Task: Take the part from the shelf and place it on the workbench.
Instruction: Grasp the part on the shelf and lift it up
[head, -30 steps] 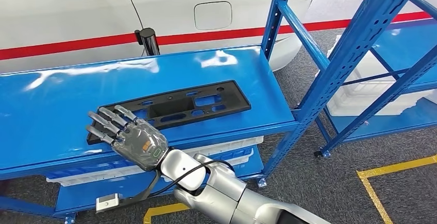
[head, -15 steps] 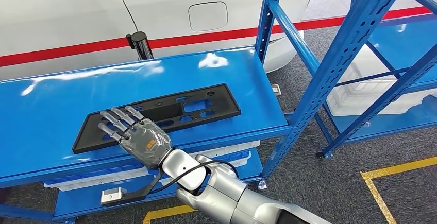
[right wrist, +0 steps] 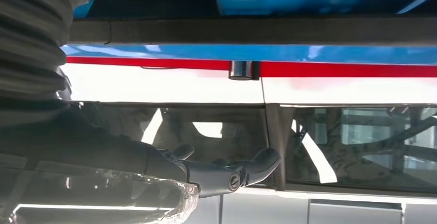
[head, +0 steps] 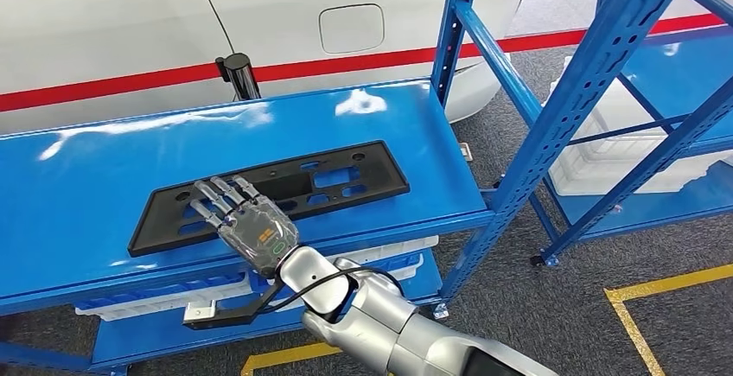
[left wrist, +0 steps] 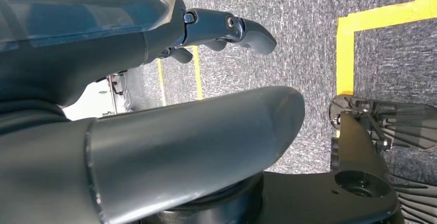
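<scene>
The part [head: 346,177] is a long flat black plastic panel with several cut-outs. It lies along the front of the blue shelf top [head: 86,177]. My right hand [head: 246,220] reaches in from below with its fingers spread flat over the panel's near edge, left of its middle, and grips nothing. Whether the fingers touch the panel I cannot tell. In the right wrist view the panel's edge [right wrist: 247,31] runs above the stretched fingers [right wrist: 227,175]. My left hand [left wrist: 154,105] hangs over the grey floor, holding nothing.
A white car body [head: 130,22] with a red stripe stands right behind the shelf, and a black post [head: 240,73] rises at the shelf's back edge. Blue uprights [head: 553,134] frame the right side. White bins [head: 389,251] sit on the lower level. Yellow lines [head: 640,324] mark the floor.
My right hand has slid to the right along the panel, from its left end toward the middle. The view itself has shifted slightly.
</scene>
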{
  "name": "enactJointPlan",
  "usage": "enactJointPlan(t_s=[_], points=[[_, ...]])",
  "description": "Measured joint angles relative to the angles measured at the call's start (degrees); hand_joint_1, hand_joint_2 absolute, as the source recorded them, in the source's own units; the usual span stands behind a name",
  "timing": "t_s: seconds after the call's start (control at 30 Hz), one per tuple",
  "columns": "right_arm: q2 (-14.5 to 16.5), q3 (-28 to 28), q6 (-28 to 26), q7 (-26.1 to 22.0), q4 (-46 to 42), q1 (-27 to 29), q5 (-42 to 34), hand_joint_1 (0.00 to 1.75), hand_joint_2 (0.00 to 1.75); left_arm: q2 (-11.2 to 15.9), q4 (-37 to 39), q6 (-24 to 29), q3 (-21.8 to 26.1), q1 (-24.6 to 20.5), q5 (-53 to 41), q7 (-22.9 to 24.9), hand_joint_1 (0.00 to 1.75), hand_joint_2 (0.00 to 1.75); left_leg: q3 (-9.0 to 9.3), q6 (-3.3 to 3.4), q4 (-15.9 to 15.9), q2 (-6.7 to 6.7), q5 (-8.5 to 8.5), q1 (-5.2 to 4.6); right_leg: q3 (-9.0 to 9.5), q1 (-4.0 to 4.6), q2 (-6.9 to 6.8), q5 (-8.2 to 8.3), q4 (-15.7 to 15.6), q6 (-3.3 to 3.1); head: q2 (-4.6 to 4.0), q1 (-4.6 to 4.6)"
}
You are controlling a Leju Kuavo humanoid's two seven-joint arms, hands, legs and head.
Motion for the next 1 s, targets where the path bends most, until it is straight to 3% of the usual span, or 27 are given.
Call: enactJointPlan(t_s=[0.4,1.0], points=[[-0.1,-3.7,0.0,1.9,1.4,-1.0,0.9,0.00,1.75,0.0,0.0,0.3,0.0,0.0,0.0,0.0,0.00,0.00,0.02,0.03,0.0,0.00,-0.02,-0.08,0.00,-0.12,0.00,0.00,0.0,0.01,0.00,0.00],[0.7,-5.7,5.4,2.5,5.7,-2.4,0.6,0.00,1.75,-0.1,0.0,1.3,-0.9,-0.1,-0.3,0.0,0.00,0.00,0.02,0.02,0.0,0.00,-0.02,-0.09,0.01,-0.12,0.00,0.00,0.0,0.01,0.00,-0.01]])
